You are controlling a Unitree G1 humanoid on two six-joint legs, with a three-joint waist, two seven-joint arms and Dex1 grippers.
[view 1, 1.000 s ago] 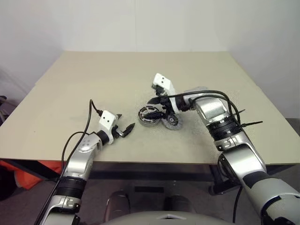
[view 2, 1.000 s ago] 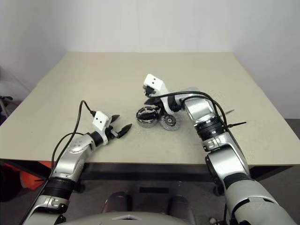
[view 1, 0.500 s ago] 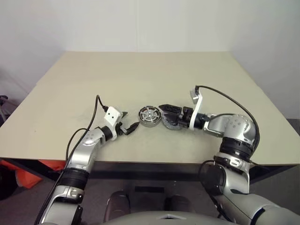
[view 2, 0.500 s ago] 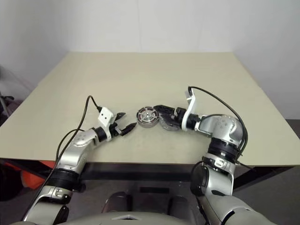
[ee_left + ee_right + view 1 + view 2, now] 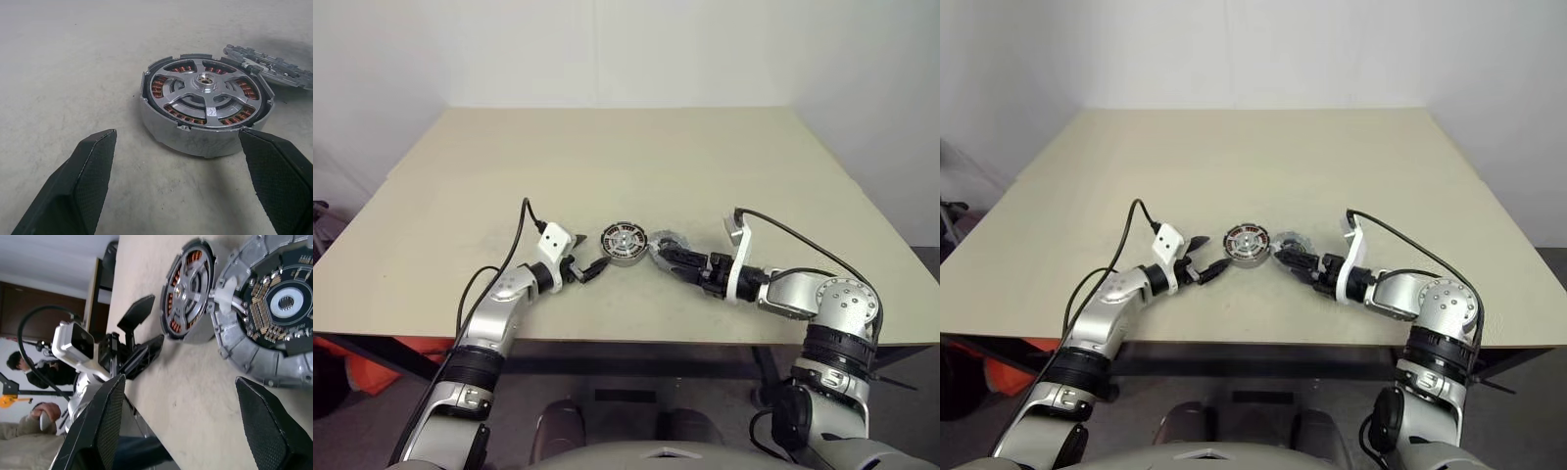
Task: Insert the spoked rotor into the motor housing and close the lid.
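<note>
My left gripper (image 5: 586,267) has its two black fingers (image 5: 88,176) spread wide with nothing between them, low over the table (image 5: 607,166). Just ahead of the tips lies the motor housing (image 5: 625,244), flat on the tabletop; from the left wrist I see the spoked rotor (image 5: 205,93) already seated inside it, copper windings showing through the gaps between the spokes. The fingers sit close to the housing's near wall but are not touching it.

My right gripper (image 5: 668,257) reaches in from the opposite side, its fingers (image 5: 98,426) likewise parted and empty. Beside its tips lies the lid (image 5: 274,318), touching the housing's rim, its inner face up with a ring of dark components around a silver centre. I cannot tell whether it lies fully flat or leans on the housing.

The table is a plain beige surface against white walls. Past its edge, the right wrist view catches two people (image 5: 29,372) in a lit room. A black cable (image 5: 519,230) loops above my left wrist.
</note>
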